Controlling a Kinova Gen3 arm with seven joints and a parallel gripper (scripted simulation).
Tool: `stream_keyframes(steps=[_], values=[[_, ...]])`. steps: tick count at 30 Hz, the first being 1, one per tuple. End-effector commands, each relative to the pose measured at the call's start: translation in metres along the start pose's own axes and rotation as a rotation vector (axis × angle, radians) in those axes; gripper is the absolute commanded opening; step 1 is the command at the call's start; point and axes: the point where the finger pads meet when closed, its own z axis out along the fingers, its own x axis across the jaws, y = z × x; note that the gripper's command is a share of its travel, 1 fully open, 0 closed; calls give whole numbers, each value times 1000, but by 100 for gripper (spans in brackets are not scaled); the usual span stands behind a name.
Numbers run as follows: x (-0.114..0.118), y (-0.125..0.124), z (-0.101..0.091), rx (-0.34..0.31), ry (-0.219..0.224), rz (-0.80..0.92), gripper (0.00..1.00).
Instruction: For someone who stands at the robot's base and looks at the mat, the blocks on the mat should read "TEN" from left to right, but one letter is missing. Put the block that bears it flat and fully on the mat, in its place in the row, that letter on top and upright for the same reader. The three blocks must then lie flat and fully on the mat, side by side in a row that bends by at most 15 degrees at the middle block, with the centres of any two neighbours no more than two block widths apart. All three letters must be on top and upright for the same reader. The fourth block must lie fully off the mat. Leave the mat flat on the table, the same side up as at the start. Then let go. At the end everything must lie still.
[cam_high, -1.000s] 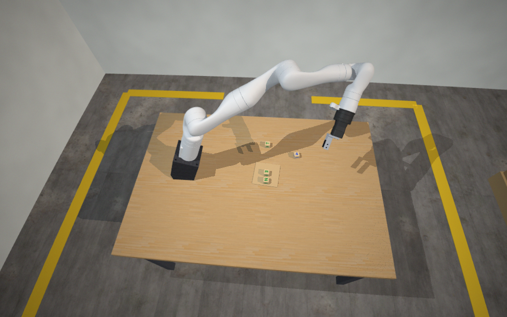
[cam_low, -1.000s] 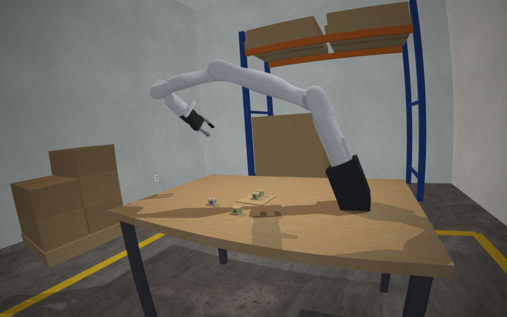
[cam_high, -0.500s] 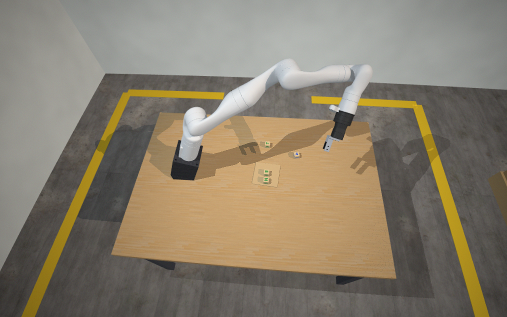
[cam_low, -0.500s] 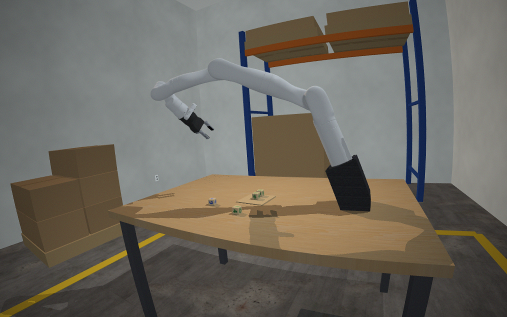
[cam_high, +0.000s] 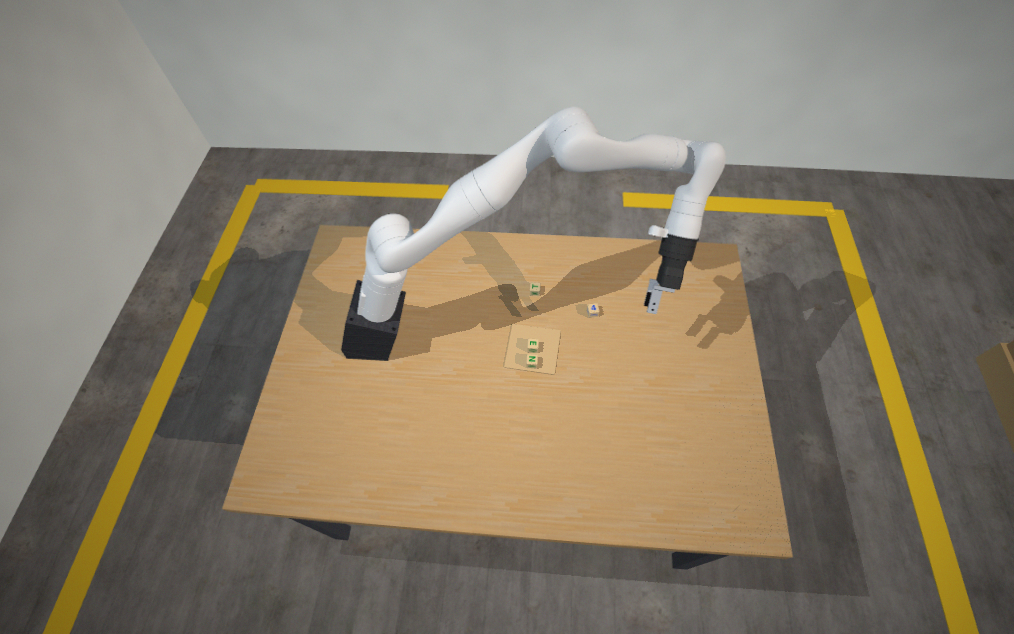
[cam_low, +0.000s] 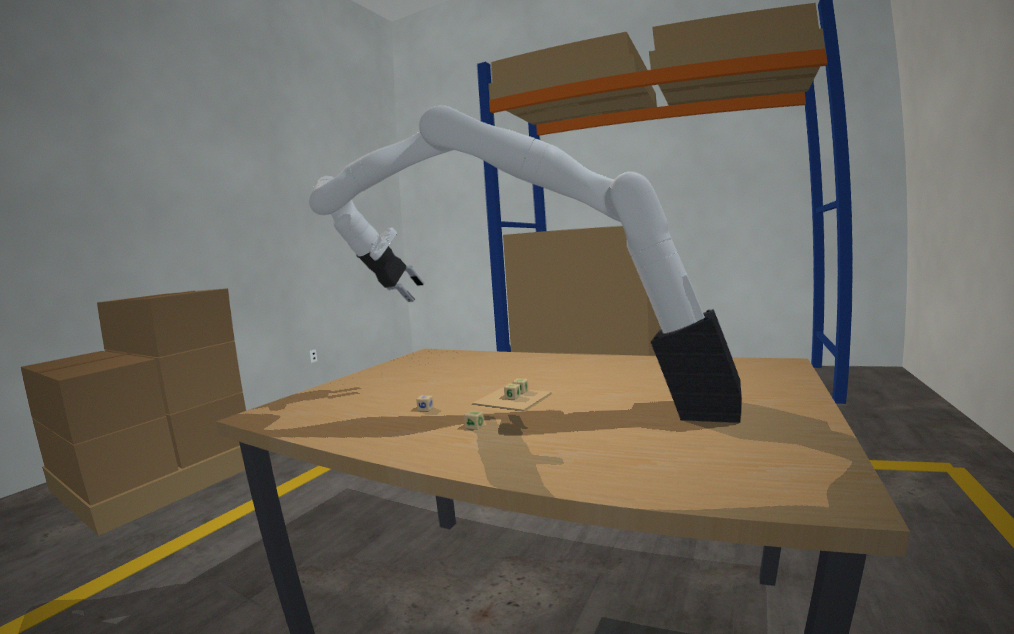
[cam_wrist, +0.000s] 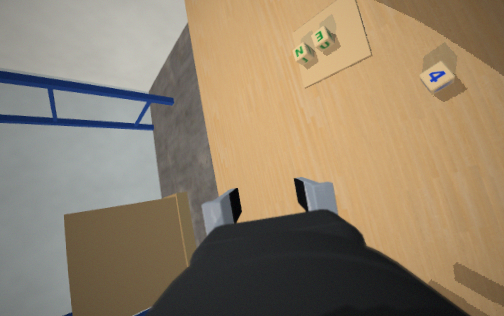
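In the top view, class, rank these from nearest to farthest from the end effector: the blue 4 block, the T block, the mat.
1. Blue 4 block, just left of the open end effector.
2. T block, further left, off the mat.
3. Mat, lower left, holding E and N.

Bright, even light; several overlapping arm shadows.
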Motion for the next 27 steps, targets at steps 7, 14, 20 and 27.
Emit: stream_keyframes(steps=[7, 14, 20, 27], values=[[53, -14, 15, -72, 107, -44, 100], [110, -43, 32, -133, 233, -89, 100], [144, -69, 37, -157, 317, -114, 100], [194, -126, 38, -176, 465, -151, 100]])
